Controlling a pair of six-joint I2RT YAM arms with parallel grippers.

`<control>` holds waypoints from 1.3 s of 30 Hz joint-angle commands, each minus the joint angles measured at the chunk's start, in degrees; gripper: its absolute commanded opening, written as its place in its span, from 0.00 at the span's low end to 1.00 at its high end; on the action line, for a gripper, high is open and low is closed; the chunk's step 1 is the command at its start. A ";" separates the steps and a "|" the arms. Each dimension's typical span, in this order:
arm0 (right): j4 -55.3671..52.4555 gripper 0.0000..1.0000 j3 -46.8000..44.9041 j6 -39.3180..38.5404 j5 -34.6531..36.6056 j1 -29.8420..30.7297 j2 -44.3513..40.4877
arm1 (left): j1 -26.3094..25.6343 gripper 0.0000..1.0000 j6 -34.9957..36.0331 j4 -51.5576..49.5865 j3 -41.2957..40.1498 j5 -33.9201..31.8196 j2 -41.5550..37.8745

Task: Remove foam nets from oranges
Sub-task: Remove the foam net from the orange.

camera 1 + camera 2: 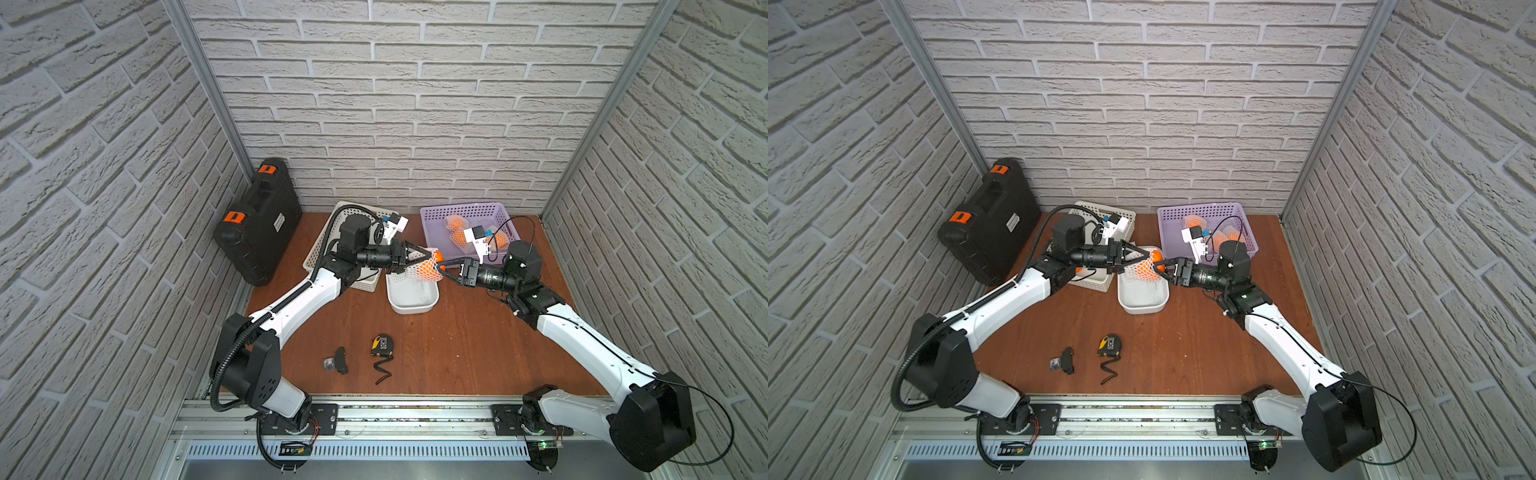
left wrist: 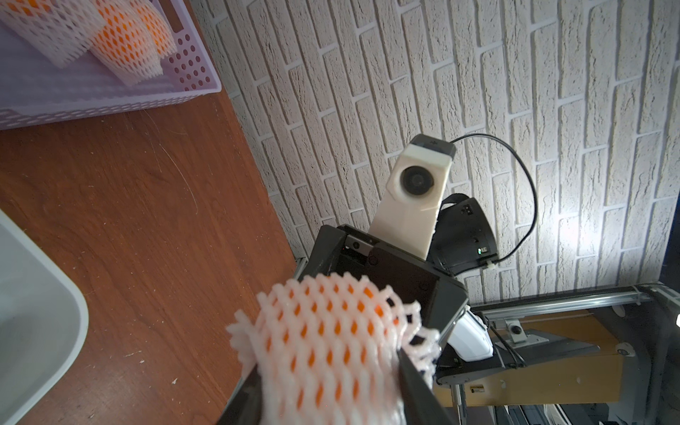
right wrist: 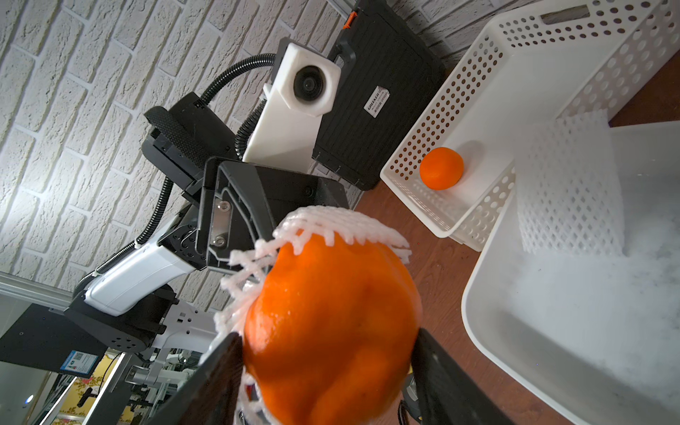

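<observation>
While it hangs above the far end of the white tray (image 1: 411,306), the orange (image 3: 331,323) is half bare, glossy and dimpled, w/ the white diamond-mesh foam net (image 2: 323,331) stretched over its other end. Net's long axis runs approx. level, left jaws to right jaws, its frayed mouth toward the right. Left jaws clench the netted end; right jaws clench the bare fruit.

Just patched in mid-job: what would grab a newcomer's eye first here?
The left gripper and right gripper meet above the white tub, sharing one orange: left clamps its foam net, right the bare end. By the back wall, more netted oranges sit in the purple basket.
</observation>
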 commanded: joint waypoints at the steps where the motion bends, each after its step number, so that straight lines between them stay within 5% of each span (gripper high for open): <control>1: 6.60 0.68 -0.49 0.66 -3.60 2.15 -0.54 | -4.76 0.18 0.15 4.88 2.24 6.96 0.59; 6: 1.67 0.47 -0.17 -2.40 -0.90 2.06 -1.96 | -3.73 0.36 1.11 2.97 2.35 5.46 0.34; 20: -6.65 0.41 0.08 -7.01 5.00 1.35 -6.02 | 0.36 0.96 1.49 1.29 0.33 3.10 -1.73; 24: -8.65 0.41 0.20 -7.10 8.34 1.09 -7.07 | 1.24 0.98 2.08 1.12 -1.57 2.24 -3.25; 29: -10.38 0.41 0.49 -6.91 11.77 1.09 -7.62 | 0.87 0.92 2.63 0.99 -2.50 1.73 -3.98; 36: -11.85 0.42 0.78 -7.06 13.55 0.96 -8.19 | 1.02 0.31 5.74 -3.59 -1.93 0.09 -3.76; 39: -12.70 0.42 0.85 -7.38 14.14 0.84 -8.59 | 1.51 0.16 7.16 -6.05 -1.28 -1.16 -3.92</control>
